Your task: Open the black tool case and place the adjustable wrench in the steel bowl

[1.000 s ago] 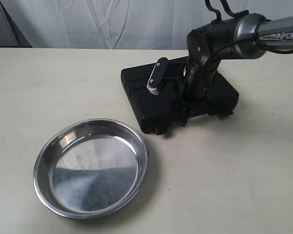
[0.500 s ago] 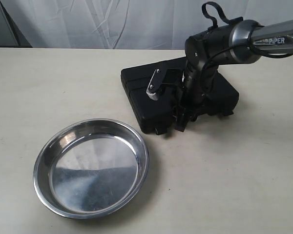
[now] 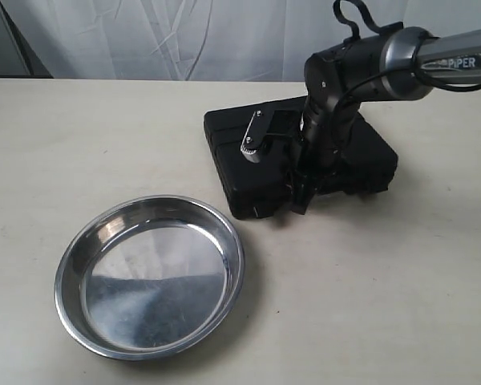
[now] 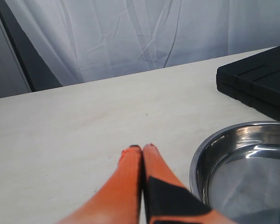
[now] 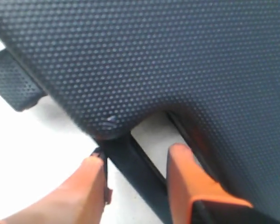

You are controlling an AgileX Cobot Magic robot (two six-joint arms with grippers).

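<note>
The black tool case [image 3: 305, 156] lies closed on the table, right of centre. My right gripper [image 3: 298, 200] reaches down over its front edge. In the right wrist view the right gripper [image 5: 137, 154] is open, its orange fingers [image 5: 182, 172] either side of the case's handle bar [image 5: 147, 186]. The dimpled lid [image 5: 177, 56] fills most of that view. The steel bowl [image 3: 150, 275] sits empty at the front left. My left gripper [image 4: 142, 148] is shut with nothing in it, well above the table beside the bowl's rim [image 4: 198, 163]. The adjustable wrench is hidden.
A white curtain [image 3: 184, 36] hangs behind the table's far edge. A corner of the case [image 4: 256, 81] shows beyond the bowl in the left wrist view. Bare tabletop [image 3: 385, 289] lies in front of the case.
The case has slid slightly to the right with the right gripper at its front edge. The right arm has shifted a little along with it. The bowl has not moved.
</note>
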